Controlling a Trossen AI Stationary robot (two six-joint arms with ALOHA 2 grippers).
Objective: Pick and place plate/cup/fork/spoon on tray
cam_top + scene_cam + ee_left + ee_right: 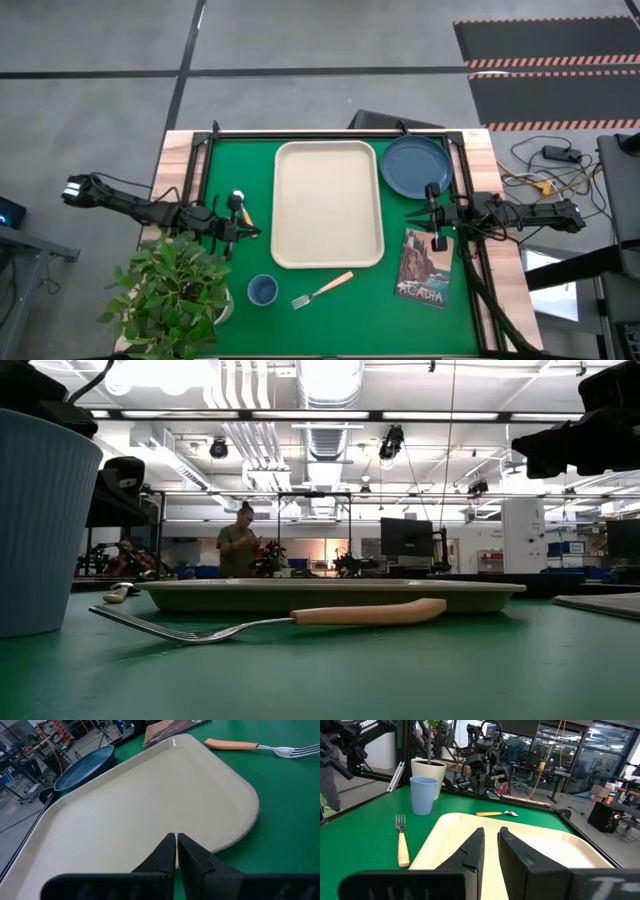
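The cream tray (328,205) lies mid-table on the green mat. The dusty-blue plate (415,165) lies flat beside the tray's far right corner. The blue cup (262,290) stands upright near the front edge, with the fork (322,289) lying flat to its right. The spoon (240,208) lies left of the tray. My left gripper (245,230) hovers shut and empty at the tray's left rim, next to the spoon; the left wrist view shows its fingertips (176,840) together over the tray. My right gripper (420,214) hovers at the tray's right rim, narrowly open (491,837) and empty.
A magazine (425,265) lies right of the tray, under my right gripper. A potted plant (175,290) stands at the near left corner beside the cup. A dark frame borders the mat. A person (238,540) stands far off in the room behind.
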